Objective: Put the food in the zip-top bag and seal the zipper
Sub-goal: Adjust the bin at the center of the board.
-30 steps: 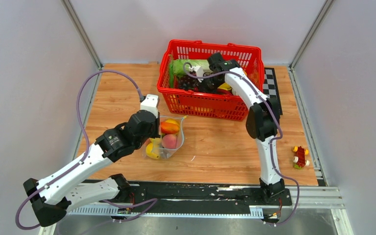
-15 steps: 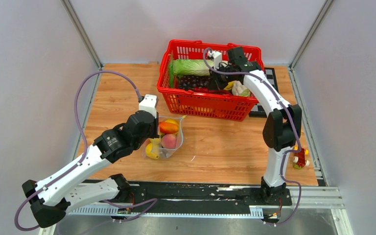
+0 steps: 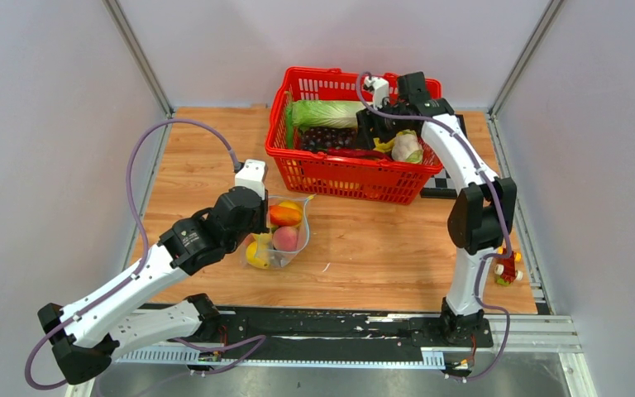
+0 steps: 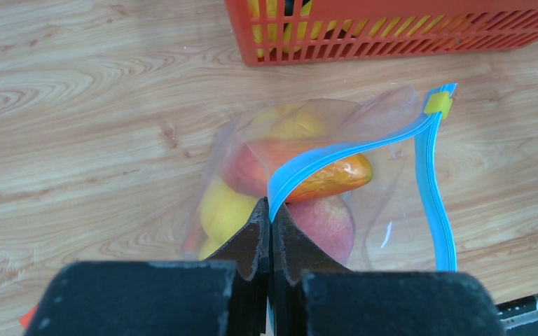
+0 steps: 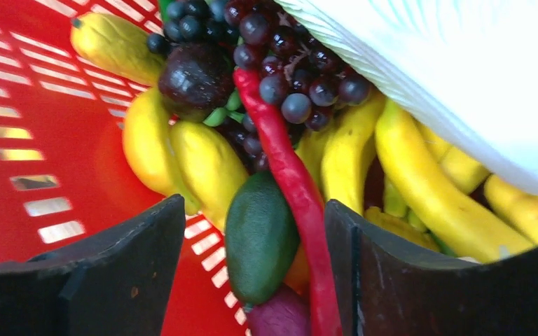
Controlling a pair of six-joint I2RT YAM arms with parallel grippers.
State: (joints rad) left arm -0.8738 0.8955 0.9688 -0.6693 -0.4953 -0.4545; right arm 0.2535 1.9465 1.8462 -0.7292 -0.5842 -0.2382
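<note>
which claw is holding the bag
The left claw, shut on the bag at its zipper; the right claw is open at the basket.

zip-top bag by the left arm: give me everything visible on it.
The zip-top bag is clear, thin, crinkly plastic resting on the wooden table just short of the red basket. Its light blue zipper gapes open, both strips meeting at a yellow tab on the far end. The left hand is shut on one strip. Inside show a peach, an orange piece and yellow fruit.

Zip-top bag (image 3: pixel 299 248) partly behind left arm (image 3: pixel 190 240)
</note>
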